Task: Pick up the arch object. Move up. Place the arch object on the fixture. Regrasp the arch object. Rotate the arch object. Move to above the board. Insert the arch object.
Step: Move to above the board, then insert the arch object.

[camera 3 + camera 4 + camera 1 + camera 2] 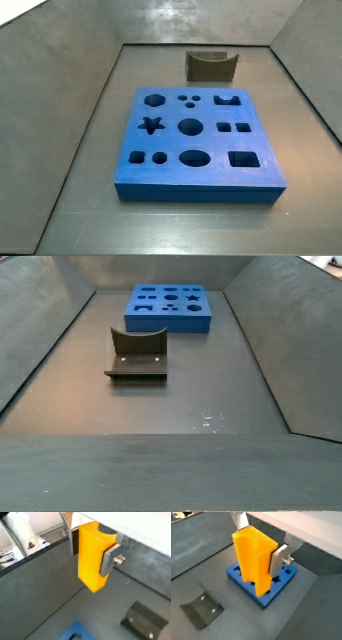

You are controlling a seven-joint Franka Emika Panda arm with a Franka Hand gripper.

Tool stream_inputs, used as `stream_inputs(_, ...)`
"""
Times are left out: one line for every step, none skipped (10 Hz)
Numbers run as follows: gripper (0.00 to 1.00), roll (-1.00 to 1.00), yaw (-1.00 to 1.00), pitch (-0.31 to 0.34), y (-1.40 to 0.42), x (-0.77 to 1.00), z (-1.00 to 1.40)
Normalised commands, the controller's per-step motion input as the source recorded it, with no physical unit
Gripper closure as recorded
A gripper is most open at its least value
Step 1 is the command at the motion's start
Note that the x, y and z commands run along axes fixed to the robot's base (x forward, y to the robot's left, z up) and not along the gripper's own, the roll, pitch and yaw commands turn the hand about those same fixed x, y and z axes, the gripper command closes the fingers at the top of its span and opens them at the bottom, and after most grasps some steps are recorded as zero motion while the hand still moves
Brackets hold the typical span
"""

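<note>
My gripper [91,552] is shut on the yellow-orange arch object [92,567] and holds it upright in the air, its long axis pointing down. Both wrist views show it between the silver fingers [278,560]. In a wrist view the arch object [252,557] hangs over the blue board [276,589], well above it. The dark fixture [200,609] stands empty on the floor to one side. Both side views show the board [194,140] and the fixture [211,66] with nothing on them. The gripper and the arch object are out of both side views.
The board [171,308] and the fixture [138,354] stand on a dark grey floor inside a bin with sloping grey walls [40,346]. Beyond a wall, white rig parts [20,534] show in a wrist view.
</note>
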Motion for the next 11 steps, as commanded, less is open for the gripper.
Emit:
stream_inputs(1.0,-0.01,0.01,0.121,-1.0,0.38,0.05)
stream_inputs(1.0,0.01,0.01,0.129,-1.0,0.39,0.05)
stream_inputs(1.0,-0.01,0.01,0.137,-1.0,0.41,0.07)
stream_inputs(1.0,0.01,0.01,0.142,-1.0,0.43,0.07)
stream_inputs(1.0,0.01,0.01,0.15,-0.69,0.33,0.06)
stream_inputs(1.0,0.02,0.01,0.141,-0.44,0.24,0.05)
stream_inputs(1.0,0.03,0.01,0.116,-0.26,0.16,0.04)
stream_inputs(1.0,0.0,0.0,-0.014,-0.03,0.0,-0.02)
stream_inputs(1.0,0.01,-0.02,-0.039,0.0,0.0,-0.13)
stream_inputs(1.0,0.0,0.0,0.0,0.05,0.62,-0.2)
stream_inputs(1.0,0.06,0.0,0.027,0.11,0.93,-0.18)
